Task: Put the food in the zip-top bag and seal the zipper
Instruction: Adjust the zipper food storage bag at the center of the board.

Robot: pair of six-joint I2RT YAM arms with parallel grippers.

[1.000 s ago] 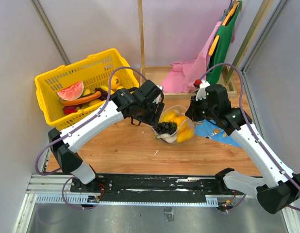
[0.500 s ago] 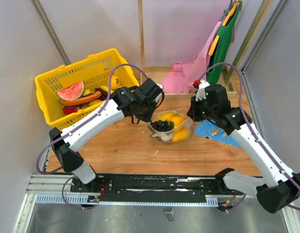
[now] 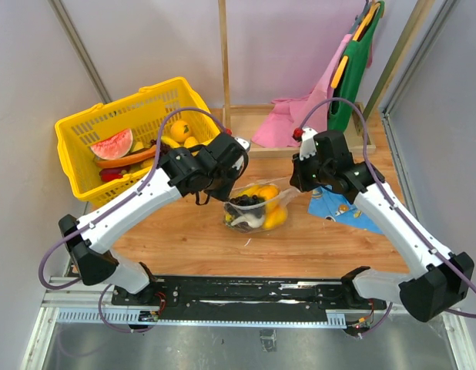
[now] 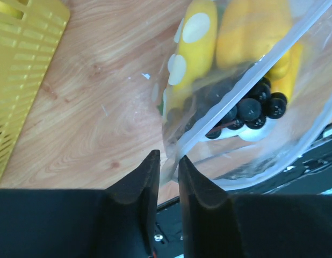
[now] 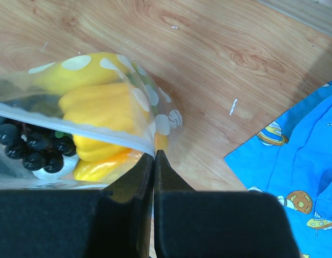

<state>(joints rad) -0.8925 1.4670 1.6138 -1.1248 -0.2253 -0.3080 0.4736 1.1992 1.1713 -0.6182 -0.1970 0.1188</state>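
Note:
The zip-top bag (image 3: 253, 206), clear with white dots, hangs stretched between my two grippers just above the wooden table. Inside it lies the food: a yellow pepper (image 5: 101, 110), a dark purple grape bunch (image 4: 246, 107) and a yellow piece (image 4: 195, 43). The white zipper (image 4: 252, 72) runs across the bag's mouth. My left gripper (image 4: 168, 161) is opening at the bag's edge at one end of the zipper, a thin gap showing between its fingers. At the other end, my right gripper (image 5: 154, 153) is shut tight on the zipper (image 5: 74, 121).
A yellow basket (image 3: 84, 127) with a watermelon slice (image 3: 112, 143) and other toy food stands at the back left. A blue patterned cloth (image 3: 346, 210) lies right of the bag. Pink cloth (image 3: 292, 123) and a green apron (image 3: 350, 92) hang on a wooden frame behind.
Both grippers and the bag moved slightly left. The left gripper closed on the bag's edge and is now opening again, and the wide mouth still gapes open.

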